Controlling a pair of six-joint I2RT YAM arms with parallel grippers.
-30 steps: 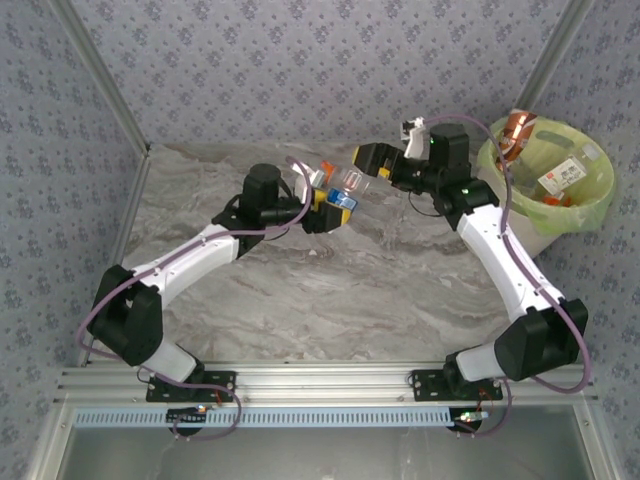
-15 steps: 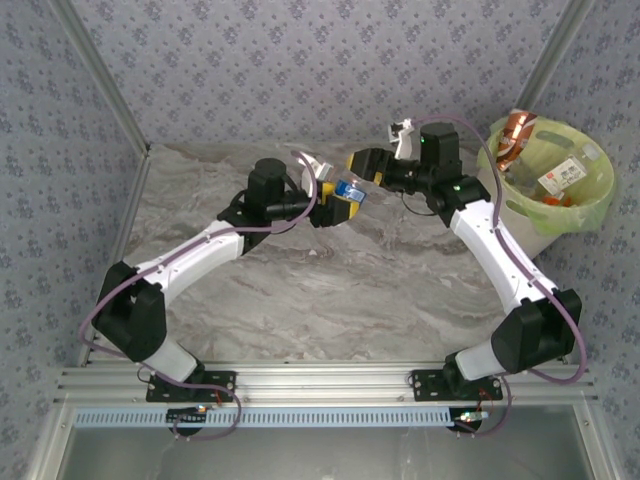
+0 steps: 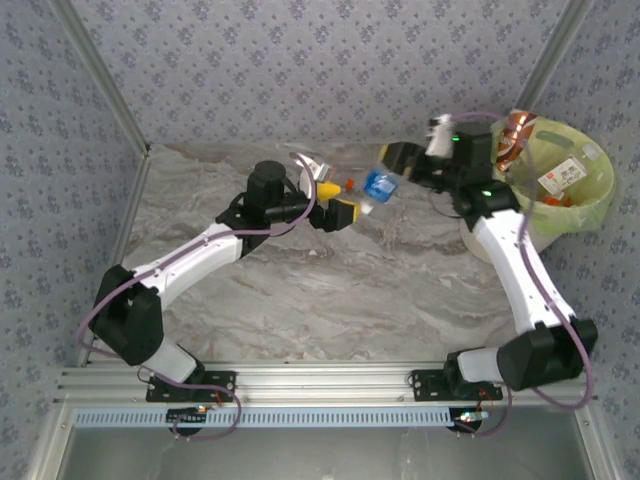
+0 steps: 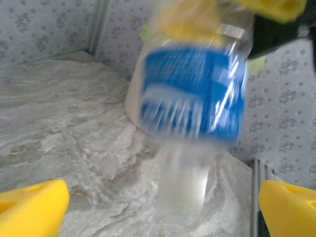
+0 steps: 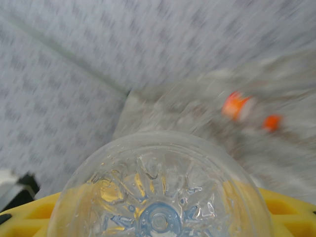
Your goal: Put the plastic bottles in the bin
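Heavily blurred blue-labelled bottle [image 4: 192,94], edges indistinct

The star-moulded base of a clear plastic bottle [image 5: 159,207] filled the lower middle of the frame, end-on to the lens. It was clamped by the right gripper [image 5: 160,219], whose yellow fingers [image 5: 291,212] showed behind it at the lower left and lower right edges. Everything beyond was blurred: a grey patterned wall [image 5: 98,64] across the upper and left parts, a pale marbled tabletop [image 5: 276,163] down the right with two small orange blurs [image 5: 236,106] on it, too smeared to name, and a dark shape [image 5: 17,190] at the lower left edge.
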